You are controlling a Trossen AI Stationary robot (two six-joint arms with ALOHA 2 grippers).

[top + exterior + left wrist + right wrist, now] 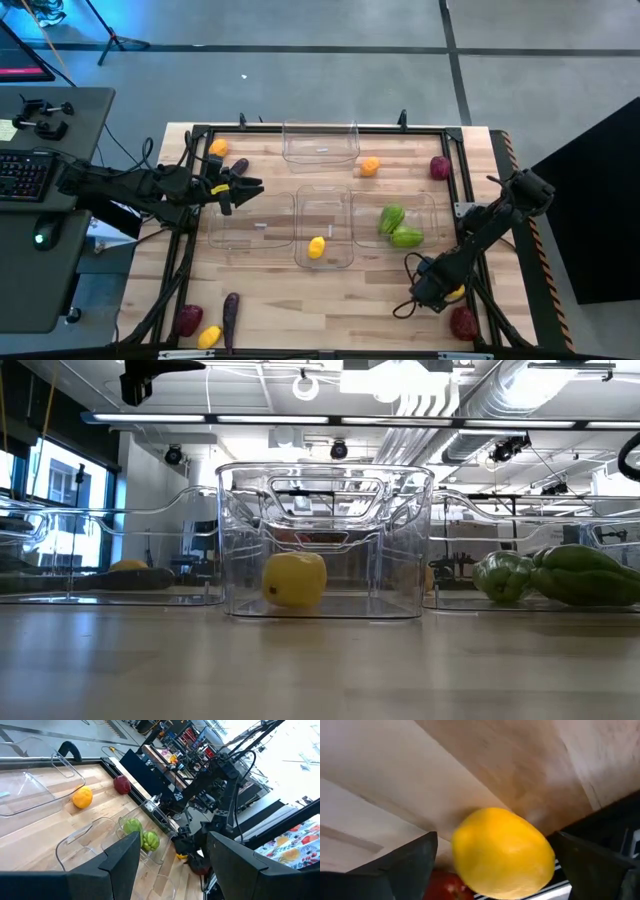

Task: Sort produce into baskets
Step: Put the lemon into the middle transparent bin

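Lemon [502,854] at the desk's [330,295] near right edge, beside a dark red fruit [462,322], sits between the right gripper's [432,290] spread fingers, apparently lined up for pickup; arm reaches low. Centre basket [324,228] already holds a lemon. Left gripper [240,190] hovers half-spread, empty, beyond the left basket [250,225].

Four baskets [320,142], three lemons [316,248], two green ones [392,217].

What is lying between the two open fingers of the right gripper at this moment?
A yellow lemon sits in the gap of the right gripper, apart from both fingers, with a dark red piece just behind it. The right wrist view shows this.
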